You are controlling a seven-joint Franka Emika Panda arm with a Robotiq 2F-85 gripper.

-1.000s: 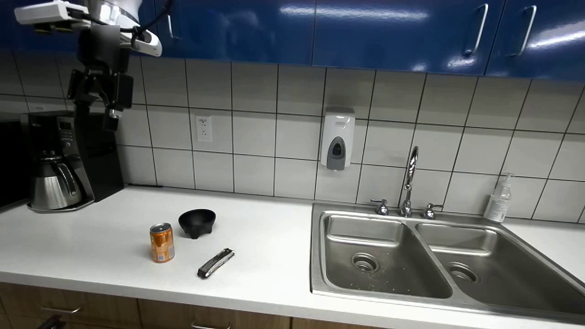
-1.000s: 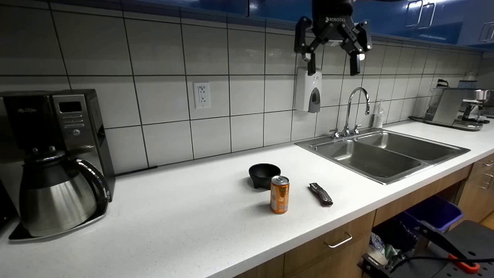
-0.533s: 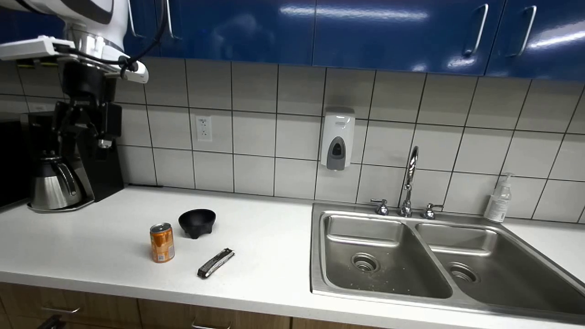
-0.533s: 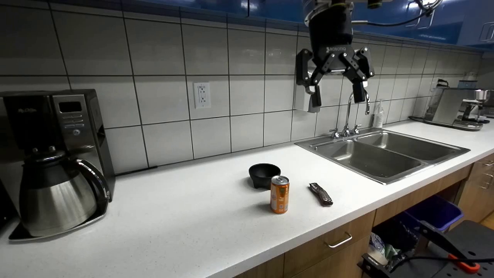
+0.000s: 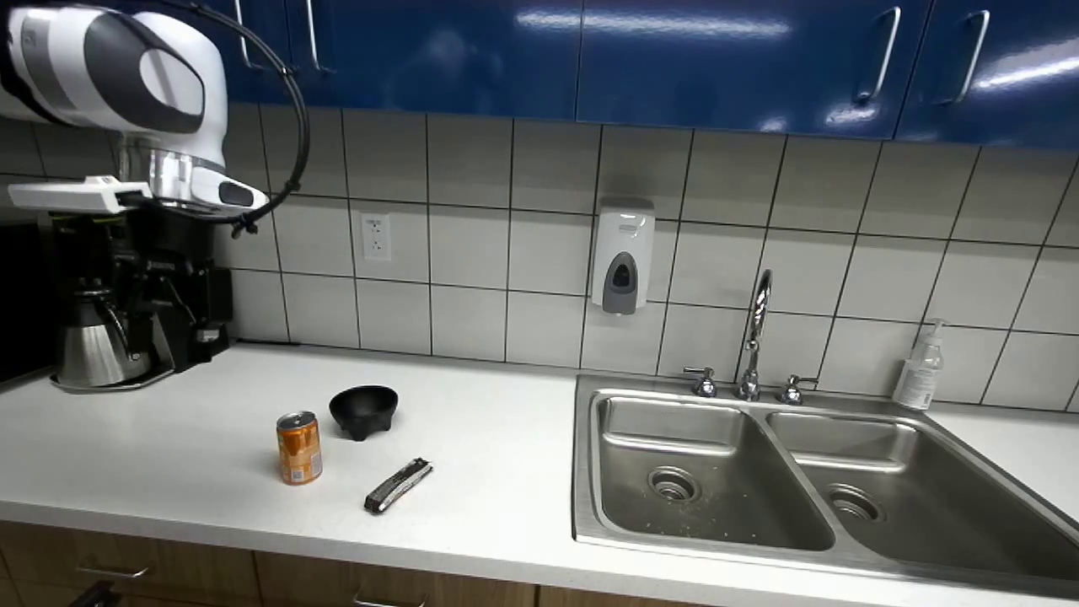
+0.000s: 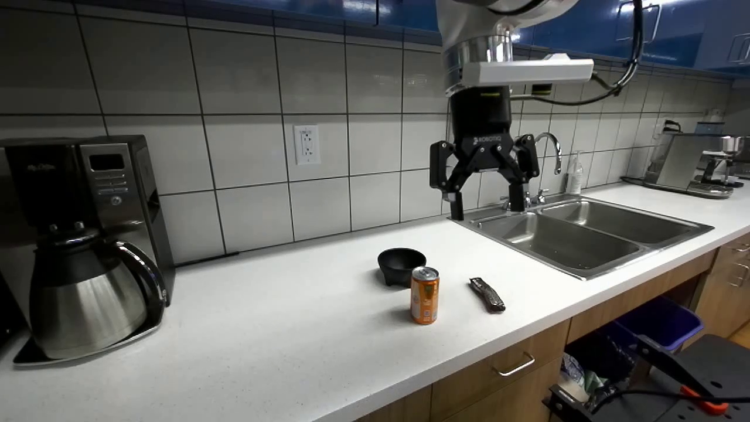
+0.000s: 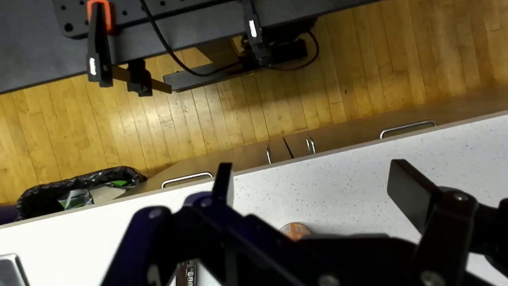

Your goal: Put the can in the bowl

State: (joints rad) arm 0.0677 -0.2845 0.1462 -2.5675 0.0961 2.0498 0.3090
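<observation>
The orange can (image 5: pixel 298 448) with a silvery top stands upright on the white counter; it also shows in an exterior view (image 6: pixel 425 299). In the wrist view only part of the can (image 7: pixel 294 230) shows behind the dark finger links. The small black bowl (image 5: pixel 363 411) stands beside the can, apart from it; in an exterior view the can partly covers the bowl (image 6: pixel 401 266). The bowl cannot be made out in the wrist view. My gripper (image 6: pixel 487 202) points down, open and empty, above the counter. Its fingertips stand wide apart in the wrist view (image 7: pixel 313 178).
A slim grey-black object (image 5: pixel 398 486) lies near the can and bowl; it also shows in an exterior view (image 6: pixel 487 295). A coffee maker with steel carafe (image 6: pixel 88 293) stands at one end. A double sink (image 5: pixel 708 480) with faucet (image 5: pixel 756 337) is set in the counter.
The arm and gripper have come down steadily towards the counter, with more of the arm now in both exterior views. The gripper stays open. The can, bowl and slim object have not moved.
</observation>
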